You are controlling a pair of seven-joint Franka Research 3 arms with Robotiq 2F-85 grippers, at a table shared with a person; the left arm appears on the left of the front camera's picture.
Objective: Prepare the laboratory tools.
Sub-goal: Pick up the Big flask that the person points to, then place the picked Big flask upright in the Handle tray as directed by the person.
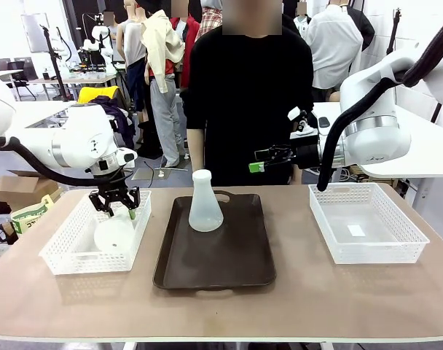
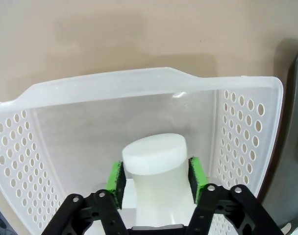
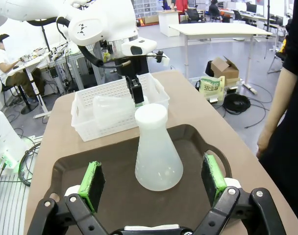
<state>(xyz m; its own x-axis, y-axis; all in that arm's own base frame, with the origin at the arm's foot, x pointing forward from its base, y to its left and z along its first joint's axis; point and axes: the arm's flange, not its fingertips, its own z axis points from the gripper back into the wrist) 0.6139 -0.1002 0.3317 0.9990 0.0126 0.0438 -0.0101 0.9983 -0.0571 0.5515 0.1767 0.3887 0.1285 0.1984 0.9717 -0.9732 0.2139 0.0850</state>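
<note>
At the left of the table stands a white mesh basket. A frosted-white flask lies tipped inside it, its wide round base toward the near side and its neck toward the far side. Your left gripper reaches down into this basket. In the left wrist view its green pads sit against both sides of the flask's neck, so the gripper is closed narrow on the neck.

In the middle lies a dark brown tray. A second flask stands upright on its far half, touched by nothing.

Right of that, your right gripper hangs in the air above the tray's far right corner, its fingers pointing left, its jaws spread wide and holding nothing. A person in a black top stands just behind it at the far edge of the table.

At the right end stands another white mesh basket.
</note>
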